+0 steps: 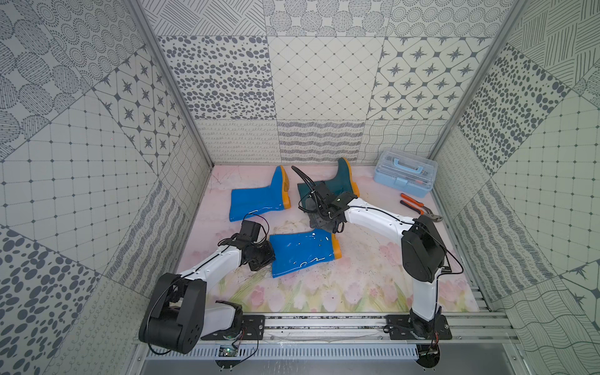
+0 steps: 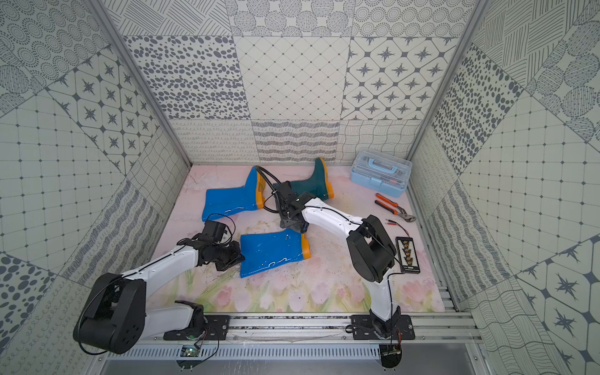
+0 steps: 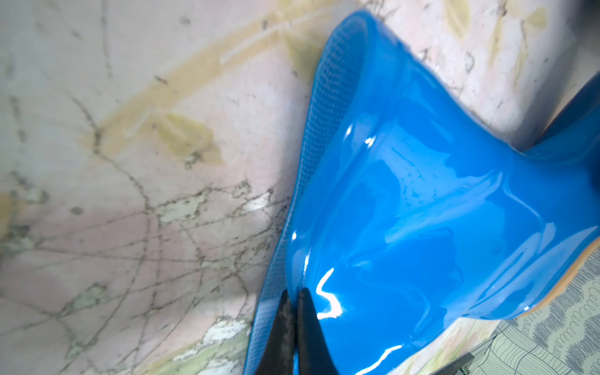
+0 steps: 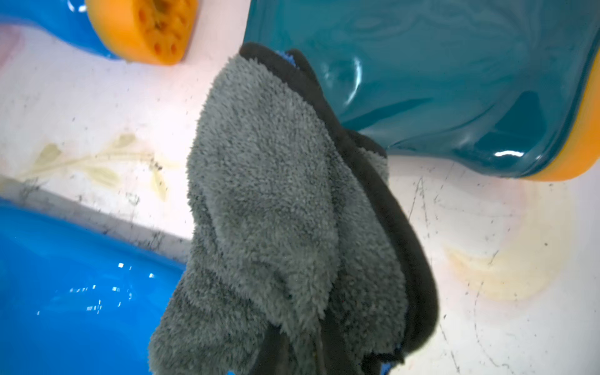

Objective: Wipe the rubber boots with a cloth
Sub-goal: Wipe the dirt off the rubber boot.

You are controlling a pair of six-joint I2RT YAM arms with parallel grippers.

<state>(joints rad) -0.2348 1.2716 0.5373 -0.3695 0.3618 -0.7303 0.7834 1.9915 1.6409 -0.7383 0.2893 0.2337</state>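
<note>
Three rubber boots lie on their sides on the table (image 1: 357, 279); the far blue boot (image 1: 256, 198) and the teal boot (image 1: 341, 181) sit towards the back, the near blue boot (image 1: 302, 256) towards the front.

Left claw (image 3: 293, 297): closed, fingers pinching the shaft rim of the near blue boot, one on the meshed lining and one on the glossy outside; judged a steadying hold so the boot cannot slide under wiping.

Right claw (image 1: 324, 217): closed on the cloth (image 4: 269, 194); its fingers are buried in the bunched grey pile. The cloth lies over the foot of the near blue boot, its dark edging against the teal shaft.

Judgement: the cloth is on the braced boot, so wiping of it is under way.

A toolbox (image 1: 404, 177) and pliers (image 1: 418, 206) lie well apart, not involved.
</note>
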